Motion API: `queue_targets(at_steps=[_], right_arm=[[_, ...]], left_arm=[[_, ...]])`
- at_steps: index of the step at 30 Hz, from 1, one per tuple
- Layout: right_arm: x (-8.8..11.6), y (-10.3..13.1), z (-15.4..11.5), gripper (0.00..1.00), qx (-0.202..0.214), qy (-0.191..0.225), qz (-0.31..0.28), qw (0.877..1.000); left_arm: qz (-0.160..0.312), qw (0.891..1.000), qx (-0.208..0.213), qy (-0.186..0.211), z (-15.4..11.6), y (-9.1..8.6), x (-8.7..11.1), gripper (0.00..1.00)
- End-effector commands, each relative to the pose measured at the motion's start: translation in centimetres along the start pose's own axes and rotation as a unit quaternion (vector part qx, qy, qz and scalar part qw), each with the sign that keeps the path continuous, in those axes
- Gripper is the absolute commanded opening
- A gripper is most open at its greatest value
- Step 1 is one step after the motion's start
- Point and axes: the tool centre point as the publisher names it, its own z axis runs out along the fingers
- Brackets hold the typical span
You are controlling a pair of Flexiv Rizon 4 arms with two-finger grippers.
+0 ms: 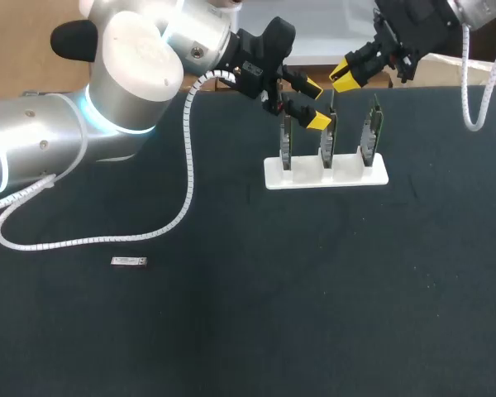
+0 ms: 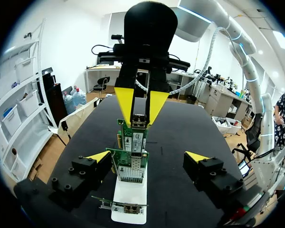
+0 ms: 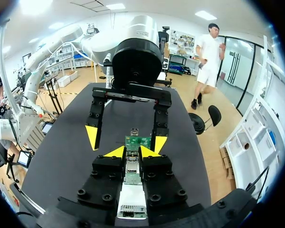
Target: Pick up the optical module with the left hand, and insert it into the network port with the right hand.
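1. Two-part job, looks far along. Pickup & handover judged done: the optical module (image 2: 139, 121) is off the table and up in the R gripper (image 1: 344, 74), not w/ the L.
2. Left to do, by my read: seat the module fully in a port, then let go. Can't see how deep it sits.
3. R gripper: fingers nearly together, pinching the module from both sides at their tips. Module sits at the top edge of one of the upright network cards (image 1: 370, 132). Can't say for sure which of the three.
4. R arm pose: comes in from the far right corner, wrist tipped down. White stand (image 1: 302, 178) lies directly under its fingers in its own wrist view.
5. L gripper (image 1: 314, 103): spread wide, nothing held. A card stands between its fingers w/ a gap on one side only, contact unclear on the other.
6. L arm pose: reaches in from the left, gripper pointing along the card row. It faces the R gripper tip to tip, close ahead.
7. Small silver oblong (image 1: 129, 261) lies flat on the table (image 1: 314, 314), well apart from both grippers, nearer the L arm's side. Could be a spare module or cap; too small to tell.
8. Risk, as judged: a module askew to the port could jam. L fingers are close by, so keep them off the cards.
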Motion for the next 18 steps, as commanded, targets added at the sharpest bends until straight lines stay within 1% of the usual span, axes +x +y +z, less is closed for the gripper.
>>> queue_targets(at_steps=[1,18], right_arm=[[0.00,0.17,0.15,0.00,0.001,-0.001,-0.001,1.000],[0.32,0.22,0.54,0.00,0.007,0.001,0.006,1.000]], left_arm=[[0.000,1.000,0.002,0.001,0.03,0.18,-0.05,1.00],[0.000,1.000,0.002,0.001,0.03,0.18,-0.05,1.00]])
